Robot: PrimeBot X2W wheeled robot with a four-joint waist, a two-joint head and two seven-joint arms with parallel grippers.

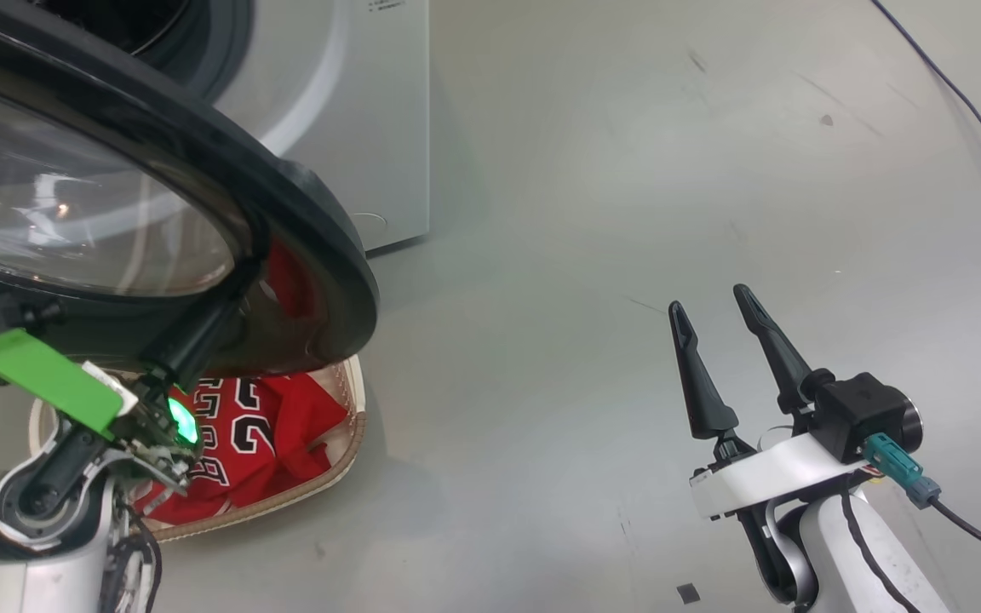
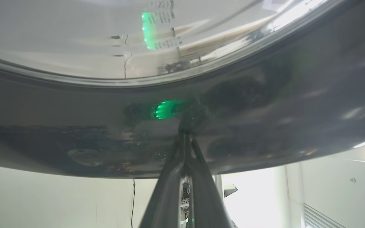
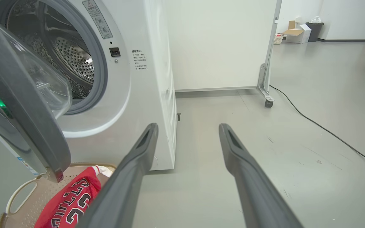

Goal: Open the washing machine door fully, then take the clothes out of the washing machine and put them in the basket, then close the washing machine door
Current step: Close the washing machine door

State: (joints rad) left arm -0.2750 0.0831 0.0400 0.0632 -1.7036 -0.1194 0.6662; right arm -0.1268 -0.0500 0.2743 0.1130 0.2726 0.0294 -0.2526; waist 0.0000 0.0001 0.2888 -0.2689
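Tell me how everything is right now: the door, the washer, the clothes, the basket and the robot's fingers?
washing machine door: open.
washing machine: the drum part in view looks empty.
clothes: crumpled in the basket.
basket: on the floor, holding the clothes.
left fingers: shut, tips against the door's glossy rim.
right fingers: open, holding nothing.

Basket (image 1: pixel 320 484) and clothes (image 1: pixel 261 434) partly behind door (image 1: pixel 303 204) rim.
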